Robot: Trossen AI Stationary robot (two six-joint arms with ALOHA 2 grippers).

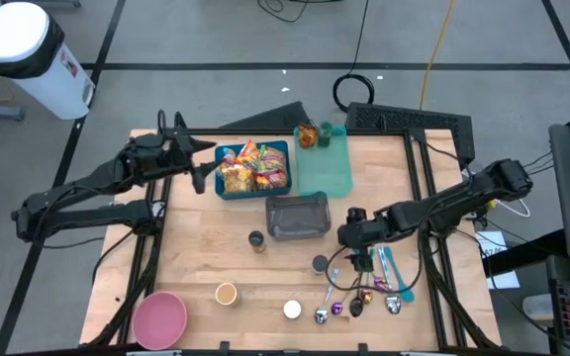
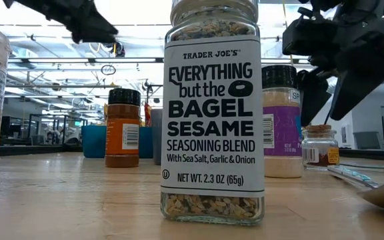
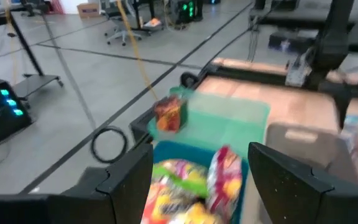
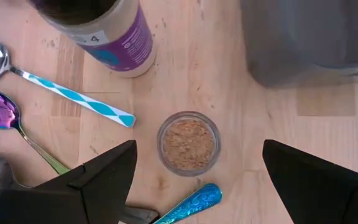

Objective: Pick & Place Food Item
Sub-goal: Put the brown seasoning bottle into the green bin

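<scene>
Crinkly snack packets (image 1: 253, 168), likely light, soft and slippery, fill the blue bin (image 1: 228, 190) at upper centre of the counter (image 1: 196, 262); pinching a packet's top edge looks best. The left gripper (image 1: 199, 161), jaws apart and empty, hovers at the bin's left edge. Lower right, the right gripper (image 1: 357, 259) hangs open-jawed over the spoons (image 1: 359, 305).

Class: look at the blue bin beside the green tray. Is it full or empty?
Full. The blue bin is packed with colourful snack packets, which hide its floor; the left gripper hovers open at its edge.
</scene>
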